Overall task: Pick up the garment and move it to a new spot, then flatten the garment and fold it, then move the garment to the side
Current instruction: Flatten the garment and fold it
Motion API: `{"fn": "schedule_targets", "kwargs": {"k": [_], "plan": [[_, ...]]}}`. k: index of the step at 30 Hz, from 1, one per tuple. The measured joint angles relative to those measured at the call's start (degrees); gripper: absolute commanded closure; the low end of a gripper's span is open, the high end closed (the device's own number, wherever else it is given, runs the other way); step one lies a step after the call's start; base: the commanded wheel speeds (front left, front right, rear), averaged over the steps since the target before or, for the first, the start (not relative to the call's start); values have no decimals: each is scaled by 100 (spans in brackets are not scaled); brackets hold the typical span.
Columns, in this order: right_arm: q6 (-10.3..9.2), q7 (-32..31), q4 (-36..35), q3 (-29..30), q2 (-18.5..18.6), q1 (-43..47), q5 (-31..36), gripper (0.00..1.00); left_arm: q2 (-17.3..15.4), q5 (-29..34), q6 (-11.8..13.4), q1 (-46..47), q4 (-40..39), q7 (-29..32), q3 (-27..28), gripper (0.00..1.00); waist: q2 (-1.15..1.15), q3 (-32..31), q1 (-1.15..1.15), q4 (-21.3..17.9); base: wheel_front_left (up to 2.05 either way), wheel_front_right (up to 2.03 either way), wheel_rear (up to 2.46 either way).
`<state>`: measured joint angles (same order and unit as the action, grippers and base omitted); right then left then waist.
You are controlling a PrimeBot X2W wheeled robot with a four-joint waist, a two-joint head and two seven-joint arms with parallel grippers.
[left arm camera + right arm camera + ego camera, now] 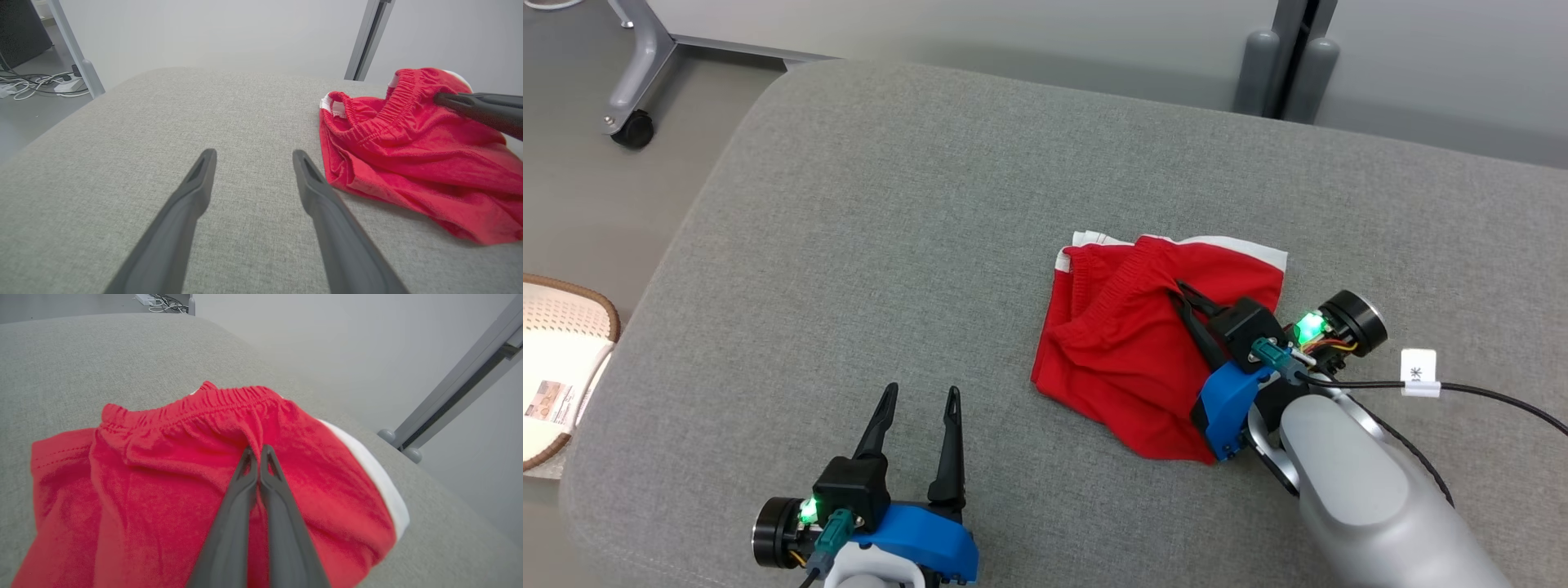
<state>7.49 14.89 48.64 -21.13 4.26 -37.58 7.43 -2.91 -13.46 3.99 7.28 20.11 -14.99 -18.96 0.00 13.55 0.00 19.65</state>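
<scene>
The garment (pixel 1143 343) is a pair of red shorts with white trim, lying crumpled on the grey cushioned surface (pixel 931 229) right of centre. My right gripper (pixel 1180 291) reaches over it from the lower right, shut on a fold of red cloth just below the elastic waistband. In the right wrist view the garment (pixel 163 490) bunches up around the right gripper (pixel 257 451), whose fingers are pressed together. My left gripper (pixel 925 396) stands open over bare cushion to the garment's left. The left wrist view has the left gripper (pixel 253 157) open, with the garment (pixel 400 147) to its right.
The cushion's rounded edge drops to the floor on the left, where a woven basket (pixel 556 376) sits. A wheeled metal stand (pixel 637 73) is at the far left. Grey posts (pixel 1286 73) rise behind the cushion. A black cable (pixel 1486 392) with a white tag trails from my right wrist.
</scene>
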Motion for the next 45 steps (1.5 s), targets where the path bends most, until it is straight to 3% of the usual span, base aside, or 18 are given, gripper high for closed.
{"fn": "schedule_targets", "kwargs": {"k": [8,17,18,19,26,34,45], "plan": [[1,8,-314,-482,126,-254,-149,100,0,-126,0,68,-3,0,-132,0,0,96,0,213,0,0,0],[1,9,102,-733,323,-593,-532,99,-1,-330,26,168,22,0,-282,0,0,304,0,650,0,0,0],[1,10,254,-744,319,-598,-575,54,-3,-330,25,170,24,0,-296,0,0,330,0,698,0,0,0],[1,9,430,-769,302,-604,-672,1,-1,-337,27,171,26,0,-304,0,0,353,0,740,0,0,0],[1,7,896,-745,100,-801,-1221,0,-2,-360,103,180,1,0,-220,0,0,417,0,718,0,0,0],[1,9,-506,-119,118,-381,-1501,0,0,-227,102,204,-112,0,20,0,0,277,0,226,0,0,0],[0,8,-2080,1817,-57,1283,-1099,0,1,271,75,207,-77,0,521,0,0,-138,-1,-717,0,0,0]]}}
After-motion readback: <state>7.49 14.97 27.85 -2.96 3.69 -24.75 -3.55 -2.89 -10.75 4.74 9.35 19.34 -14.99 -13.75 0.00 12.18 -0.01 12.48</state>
